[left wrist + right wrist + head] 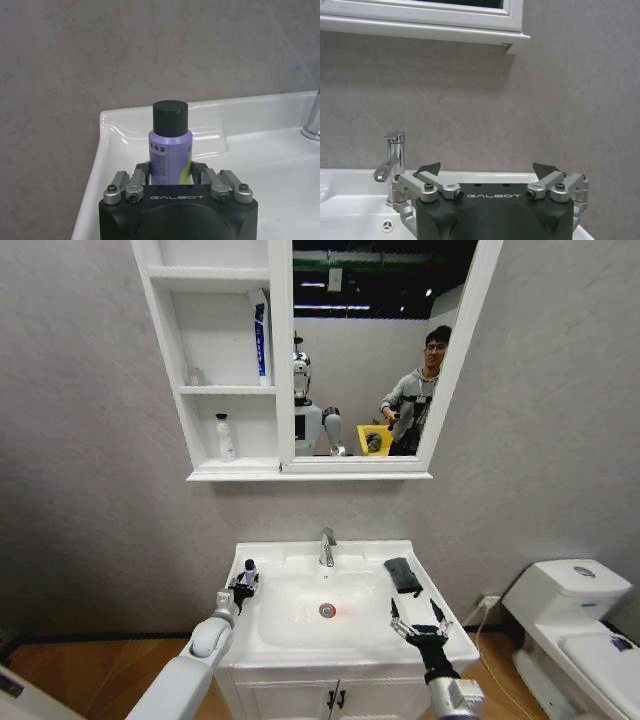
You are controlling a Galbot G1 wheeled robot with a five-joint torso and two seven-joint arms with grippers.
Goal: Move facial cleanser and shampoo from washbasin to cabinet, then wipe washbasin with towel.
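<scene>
While you look down from the head camera, the white washbasin (300,625) sits centred below you, with its chrome tap (327,548) at the back and the round drain (327,610) in the bowl. Your left gripper (242,585) is at the basin's back left corner, its jaws narrowed around a small lilac bottle (249,571) with a black cap; from the head camera you cannot tell whether they press on it. The left wrist camera shows that bottle (170,150) standing upright on the basin ledge between the fingers (137,177), which sit close against its sides.

Your right gripper (420,623) hovers over the basin's front right edge with its jaws spread wide and nothing between them. The right wrist camera shows the black fingertips (431,168) well apart, with the tap (392,160) beyond them.

The dark folded towel (403,575) lies on the right rim of the basin, just behind the right gripper.

Above, the wall cabinet (215,360) hangs beside its mirror (375,340). A white bottle (226,437) stands on its lowest shelf, and a blue and white tube (260,340) stands upright on the shelf above, against the right wall.
</scene>
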